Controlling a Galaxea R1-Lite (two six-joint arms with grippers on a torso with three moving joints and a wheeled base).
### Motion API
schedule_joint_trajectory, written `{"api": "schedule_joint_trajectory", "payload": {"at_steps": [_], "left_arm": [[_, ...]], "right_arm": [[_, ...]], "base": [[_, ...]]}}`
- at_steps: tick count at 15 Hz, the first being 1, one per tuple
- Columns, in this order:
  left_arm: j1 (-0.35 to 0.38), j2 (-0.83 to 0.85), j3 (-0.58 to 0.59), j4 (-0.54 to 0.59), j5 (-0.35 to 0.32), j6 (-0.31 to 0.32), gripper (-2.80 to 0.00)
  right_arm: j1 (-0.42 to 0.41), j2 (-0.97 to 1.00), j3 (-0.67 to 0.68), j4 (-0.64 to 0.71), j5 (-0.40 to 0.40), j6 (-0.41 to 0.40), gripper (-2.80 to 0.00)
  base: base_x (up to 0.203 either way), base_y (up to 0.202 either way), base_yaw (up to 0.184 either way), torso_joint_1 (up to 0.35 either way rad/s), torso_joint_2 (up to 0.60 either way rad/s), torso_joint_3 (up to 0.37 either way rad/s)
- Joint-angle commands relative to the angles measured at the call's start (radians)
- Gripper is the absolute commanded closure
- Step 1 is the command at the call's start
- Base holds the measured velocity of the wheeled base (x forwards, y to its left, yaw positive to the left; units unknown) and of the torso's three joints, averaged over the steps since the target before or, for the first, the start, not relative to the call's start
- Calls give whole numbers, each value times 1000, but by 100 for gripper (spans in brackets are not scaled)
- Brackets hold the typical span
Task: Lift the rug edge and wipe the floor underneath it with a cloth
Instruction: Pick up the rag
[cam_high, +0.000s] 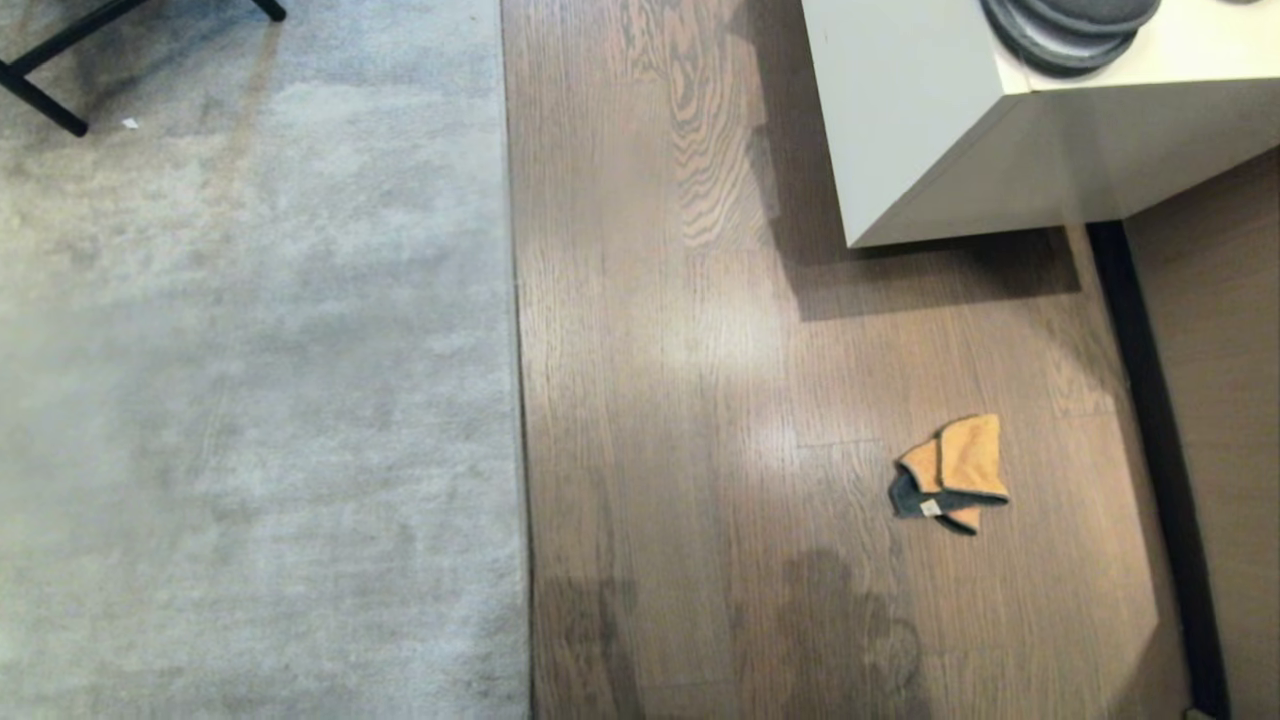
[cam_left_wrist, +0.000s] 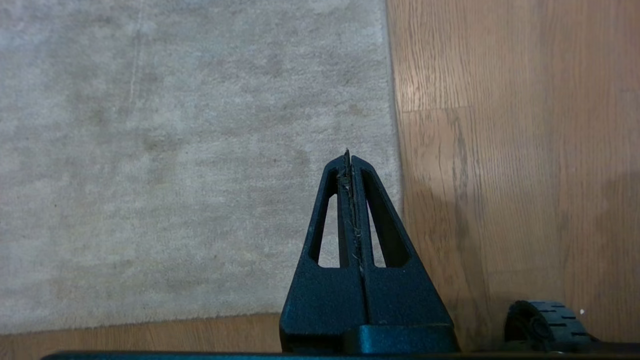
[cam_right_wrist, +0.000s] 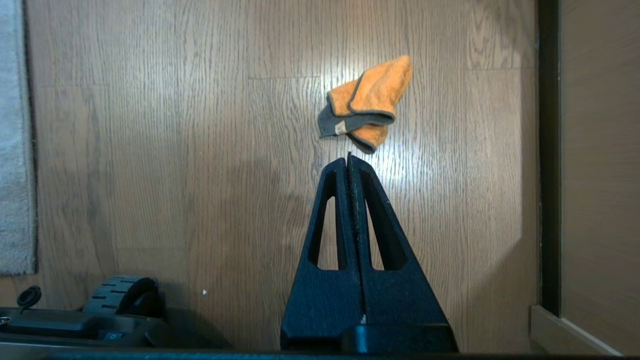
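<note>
The pale grey rug (cam_high: 250, 380) lies flat on the left, and its rug edge (cam_high: 520, 400) runs straight down the head view against the brown wooden floor (cam_high: 700, 400). A crumpled orange cloth (cam_high: 952, 472) with a grey part lies on the floor to the right. Neither arm shows in the head view. My left gripper (cam_left_wrist: 348, 156) hangs shut and empty above the rug, close to the rug edge (cam_left_wrist: 395, 125). Shut and empty too, my right gripper (cam_right_wrist: 348, 159) hangs above the floor with the cloth (cam_right_wrist: 367, 102) just beyond its tips.
A white cabinet (cam_high: 930, 130) with dark grey round pads (cam_high: 1070, 25) on top stands at the back right. A dark strip (cam_high: 1160, 450) runs along the right wall. Black furniture legs (cam_high: 50, 100) rest on the rug's far left. The robot's wheels (cam_left_wrist: 542, 325) (cam_right_wrist: 125, 295) are nearby.
</note>
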Motion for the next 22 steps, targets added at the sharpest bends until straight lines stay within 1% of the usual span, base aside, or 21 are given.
{"api": "schedule_joint_trajectory", "payload": {"at_steps": [1, 12, 22], "left_arm": [[0, 0, 0, 0, 0, 0, 0], [0, 0, 0, 0, 0, 0, 0], [0, 0, 0, 0, 0, 0, 0]], "right_arm": [[0, 1, 0, 0, 1, -1, 0], [0, 1, 0, 1, 1, -1, 0], [0, 1, 0, 0, 1, -1, 0]], "base": [[0, 0, 0, 2, 7, -198], [0, 0, 0, 1, 0, -195], [0, 0, 0, 0, 0, -16]]}}
